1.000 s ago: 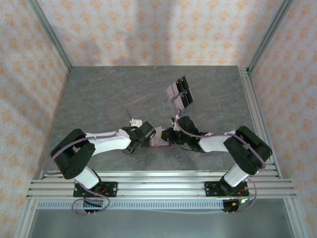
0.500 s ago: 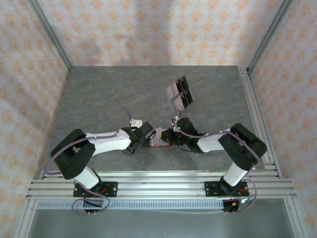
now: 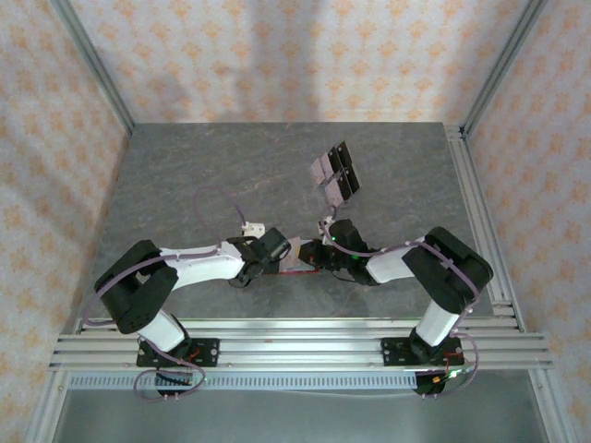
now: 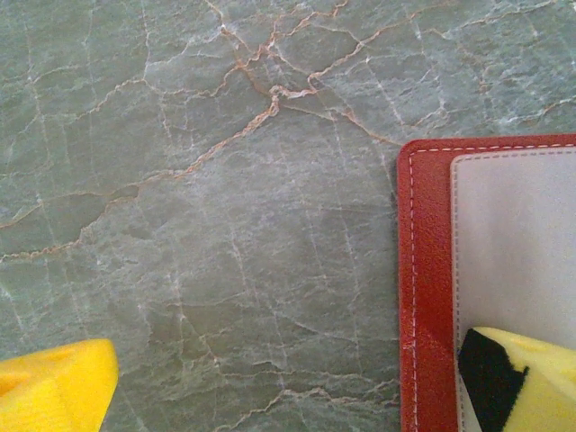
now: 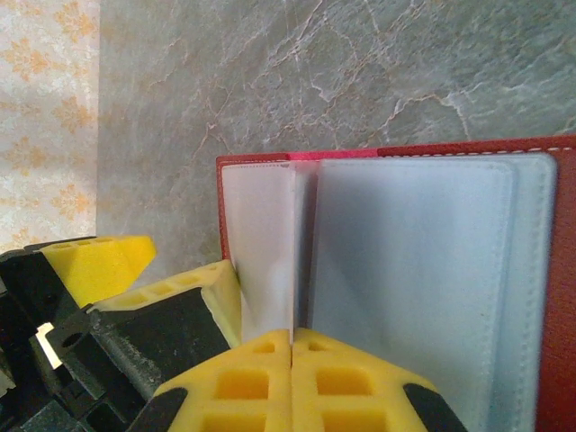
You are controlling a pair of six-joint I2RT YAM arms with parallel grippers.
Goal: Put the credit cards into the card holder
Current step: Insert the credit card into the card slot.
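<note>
Grey marbled counter [image 3: 185, 185] carries everything. Near the middle of its near edge the right pincer [image 5: 292, 346] is clenched, tips at the open card holder [image 5: 405, 270]'s pale inner leaves; whether a leaf is nipped I cannot tell. Opposite, the left pincer [image 4: 288, 387] stands released, one finger over the lining, one over bare stone. The credit cards [image 3: 332, 173] lie well apart, toward the far edge. With nothing clamped, a tug could drag or fold the holder. Compared with a second ago, the right elbow sits further in and the cards have not moved.
</note>
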